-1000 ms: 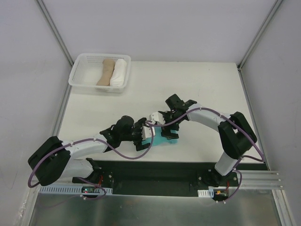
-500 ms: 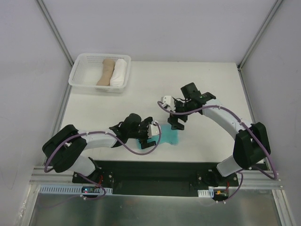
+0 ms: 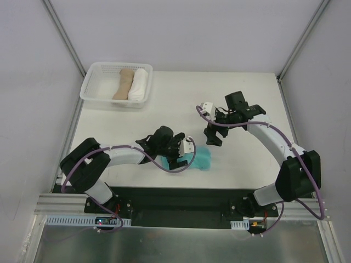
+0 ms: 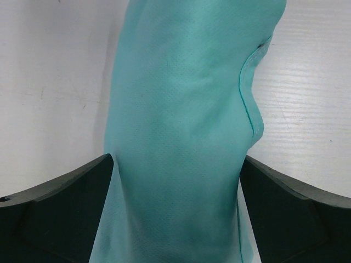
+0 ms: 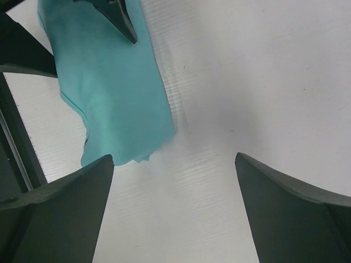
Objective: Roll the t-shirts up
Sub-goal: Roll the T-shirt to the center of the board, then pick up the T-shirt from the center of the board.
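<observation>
The teal-green t-shirt (image 3: 201, 159) lies as a narrow folded bundle on the white table near the front edge. My left gripper (image 3: 184, 155) is at its left end, jaws open, with the cloth (image 4: 181, 109) filling the gap between the fingers. My right gripper (image 3: 213, 136) is open and empty, above the bare table up and to the right of the shirt. In the right wrist view the shirt (image 5: 109, 87) lies at the upper left, with a left fingertip (image 5: 118, 16) on it. No neck tag shows.
A white mesh basket (image 3: 90, 87) stands at the table's far left corner with a tan roll (image 3: 124, 83) and a white roll (image 3: 139, 83) side by side in it. The black base rail (image 3: 181, 200) runs along the front edge.
My right gripper has left the shirt and moved up and to the right. My left arm has stretched to the right, and the shirt now lies a little further right.
</observation>
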